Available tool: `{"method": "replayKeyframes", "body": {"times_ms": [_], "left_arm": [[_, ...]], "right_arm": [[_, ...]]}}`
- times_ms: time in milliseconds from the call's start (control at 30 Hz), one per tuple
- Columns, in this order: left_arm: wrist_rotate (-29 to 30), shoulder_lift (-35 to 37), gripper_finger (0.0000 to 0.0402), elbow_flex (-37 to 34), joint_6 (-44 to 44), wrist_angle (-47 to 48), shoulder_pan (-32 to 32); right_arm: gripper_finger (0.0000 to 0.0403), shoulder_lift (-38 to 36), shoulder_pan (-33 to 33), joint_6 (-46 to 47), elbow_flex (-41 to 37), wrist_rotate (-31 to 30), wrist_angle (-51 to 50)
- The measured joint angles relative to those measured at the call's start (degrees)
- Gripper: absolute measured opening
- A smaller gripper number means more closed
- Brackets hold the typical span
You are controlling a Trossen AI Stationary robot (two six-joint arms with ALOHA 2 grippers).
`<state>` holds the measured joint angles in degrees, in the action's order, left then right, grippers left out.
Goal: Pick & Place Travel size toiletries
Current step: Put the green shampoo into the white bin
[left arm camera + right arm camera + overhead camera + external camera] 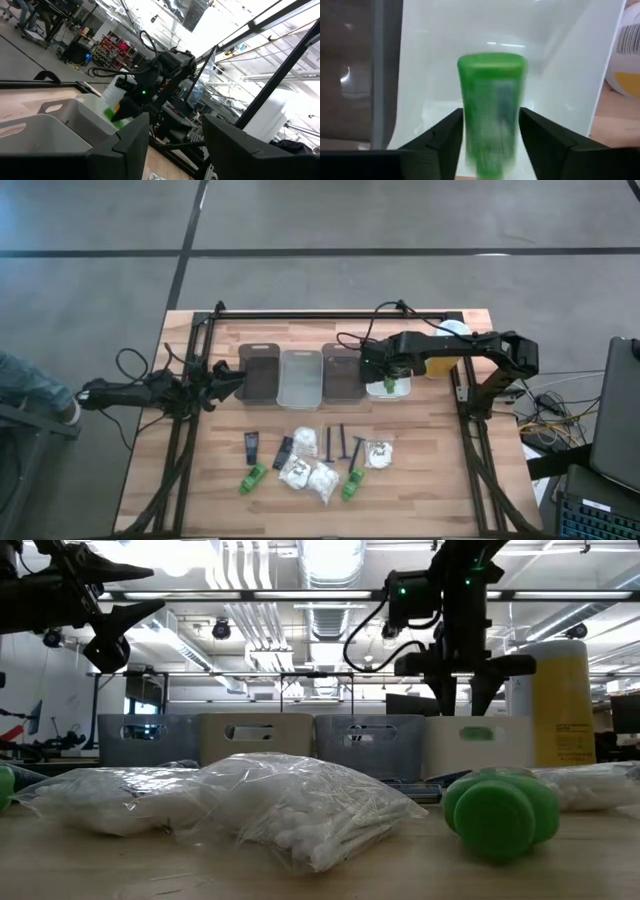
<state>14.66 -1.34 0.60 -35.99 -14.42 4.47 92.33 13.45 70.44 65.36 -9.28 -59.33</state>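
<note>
My right gripper (pixel 378 370) points down over the rightmost, white bin (pixel 402 388). Its fingers stand apart with nothing between them in the low view (pixel 465 695). A green bottle (pixel 492 110) shows blurred below them inside that bin, and its green shows through the bin's handle hole (pixel 476 733). On the near half of the table lie two more green bottles (pixel 252 478) (pixel 353 483), black tubes (pixel 251 445), dark blue sticks (pixel 335 442) and white wrapped packets (pixel 322 480). My left gripper (pixel 235 380) waits open at the table's left.
Three more bins (pixel 260 373) (pixel 300 378) (pixel 340 372) stand in a row left of the white one. A yellow canister with a white lid (pixel 445 350) stands right of the row. The black frame rail (pixel 330 314) runs along the far edge.
</note>
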Motion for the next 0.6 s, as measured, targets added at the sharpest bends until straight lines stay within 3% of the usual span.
{"method": "replayKeyframes", "body": {"times_ms": [300, 600], "left_arm": [[0.0, 0.0, 0.0188, 0.0, 0.0, -0.02, 0.02], [0.01, 0.0, 0.0188, 0.0, 0.0, -0.03, 0.02]], "right_arm": [[0.0271, -0.99, -3.54, -0.33, 3.59, -4.42, -0.42], [0.032, -1.09, -9.26, 0.96, 7.58, -1.57, -0.46]]}}
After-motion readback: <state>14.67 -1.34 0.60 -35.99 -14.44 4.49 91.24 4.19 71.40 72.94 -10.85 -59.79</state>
